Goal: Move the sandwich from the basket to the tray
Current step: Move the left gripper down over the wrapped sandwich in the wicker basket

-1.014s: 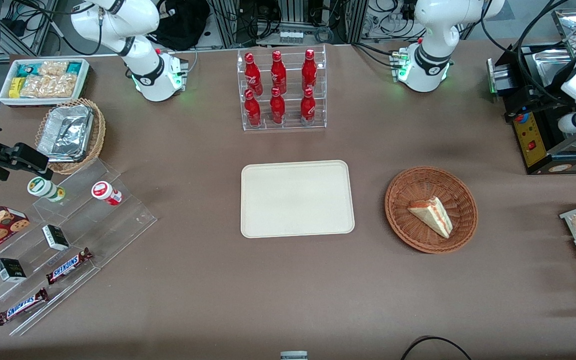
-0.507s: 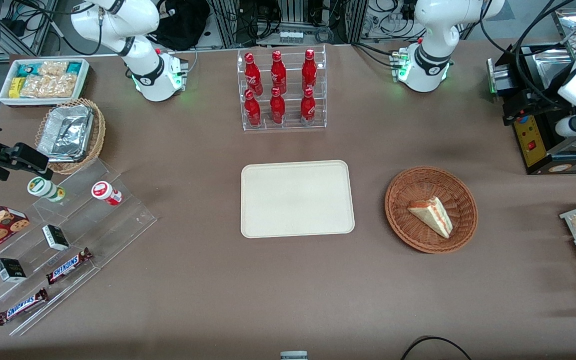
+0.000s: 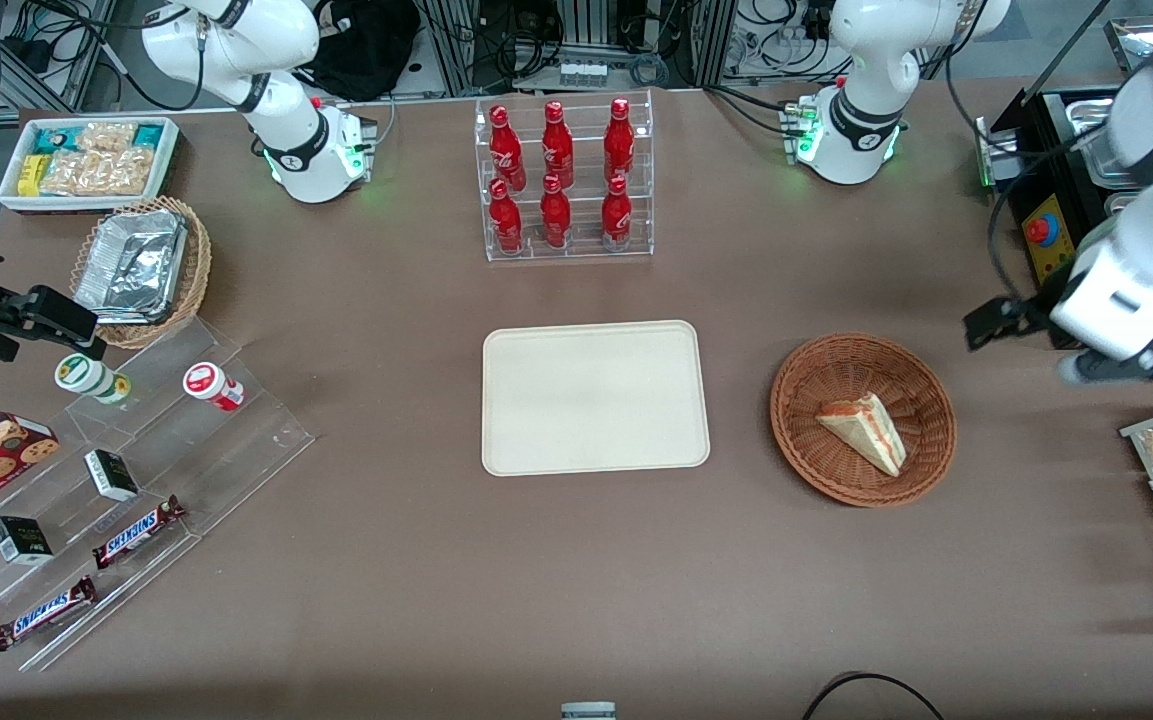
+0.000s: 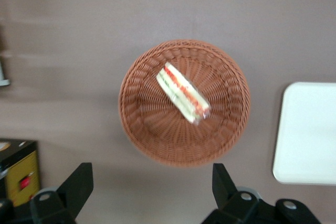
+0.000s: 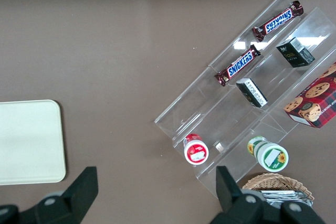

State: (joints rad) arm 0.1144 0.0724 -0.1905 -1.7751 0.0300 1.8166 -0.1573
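One sandwich is seen resting on edge in the round basket — nothing is held yet. The gripper is spread wide and kept high above the basket, likely so it can drop straight down. The tray is set beside the basket.

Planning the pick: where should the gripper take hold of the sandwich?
Come from above and pinch the sandwich across its two flat bread faces near mid-length. It lies in the basket, whose raised rim probably blocks side approaches. The open gripper hovers above.
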